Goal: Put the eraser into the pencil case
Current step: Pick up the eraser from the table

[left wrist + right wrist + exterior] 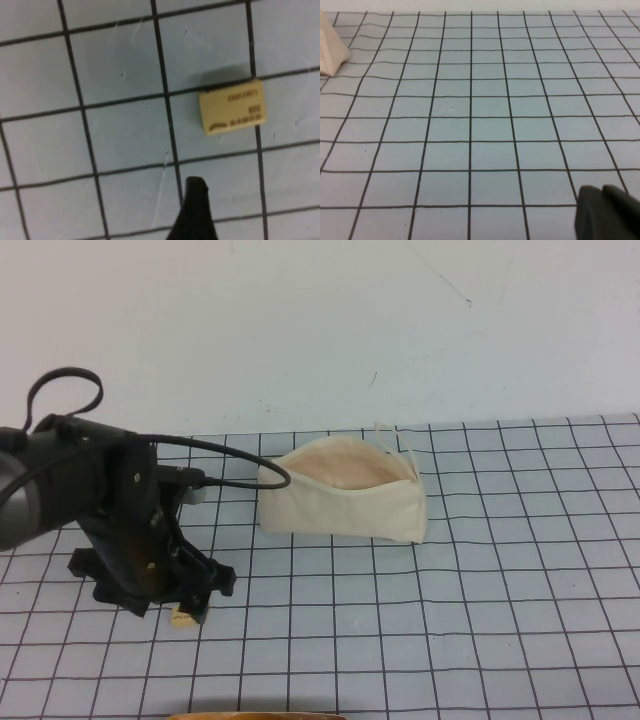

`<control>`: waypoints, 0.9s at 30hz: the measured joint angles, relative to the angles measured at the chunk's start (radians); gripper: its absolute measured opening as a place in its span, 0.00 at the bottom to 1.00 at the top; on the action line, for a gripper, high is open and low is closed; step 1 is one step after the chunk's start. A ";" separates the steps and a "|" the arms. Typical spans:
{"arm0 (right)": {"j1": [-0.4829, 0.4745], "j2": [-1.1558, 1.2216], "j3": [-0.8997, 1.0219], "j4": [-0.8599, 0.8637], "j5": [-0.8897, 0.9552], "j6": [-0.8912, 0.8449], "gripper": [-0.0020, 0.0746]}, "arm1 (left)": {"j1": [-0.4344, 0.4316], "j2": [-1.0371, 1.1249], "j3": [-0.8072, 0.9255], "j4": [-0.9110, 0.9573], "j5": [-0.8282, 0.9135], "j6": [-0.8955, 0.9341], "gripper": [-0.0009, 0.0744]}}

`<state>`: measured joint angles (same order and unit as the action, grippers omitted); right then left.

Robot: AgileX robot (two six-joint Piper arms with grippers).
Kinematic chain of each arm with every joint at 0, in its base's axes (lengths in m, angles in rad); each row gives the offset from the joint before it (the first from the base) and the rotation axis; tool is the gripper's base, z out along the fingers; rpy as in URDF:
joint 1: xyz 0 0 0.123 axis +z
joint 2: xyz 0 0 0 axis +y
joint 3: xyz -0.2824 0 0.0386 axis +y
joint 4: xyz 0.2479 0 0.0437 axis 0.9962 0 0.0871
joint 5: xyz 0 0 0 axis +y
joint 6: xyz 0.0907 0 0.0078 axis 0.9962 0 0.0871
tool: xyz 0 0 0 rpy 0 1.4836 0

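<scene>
One eraser (232, 113), print unreadable; left pincer (185, 612) above, right pincer (607, 212) apart.

You're looking at the eraser (232, 106), a small cream-yellow block with dark print on top, lying flat on the grid right beneath the left gripper (185, 612), not touching its fingertip (196, 192). The pencil case (345, 502) is sitting well beyond that gripper, cream fabric, mouth gaping, pinkish lining showing.
</scene>
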<state>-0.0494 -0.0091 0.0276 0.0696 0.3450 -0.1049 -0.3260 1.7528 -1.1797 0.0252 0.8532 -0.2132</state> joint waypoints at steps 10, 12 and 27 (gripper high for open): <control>0.000 0.000 0.000 0.000 0.000 0.000 0.02 | 0.005 0.107 -0.004 -0.018 -0.136 -0.060 0.64; 0.000 0.000 0.000 0.000 0.000 0.000 0.02 | 0.005 0.125 -0.004 -0.018 -0.152 -0.067 0.64; 0.000 0.000 0.000 0.000 0.000 0.000 0.02 | 0.006 0.176 -0.010 0.038 -0.216 -0.156 0.59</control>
<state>-0.0494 -0.0091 0.0276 0.0696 0.3450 -0.1049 -0.3200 1.9290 -1.1894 0.0631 0.6368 -0.3695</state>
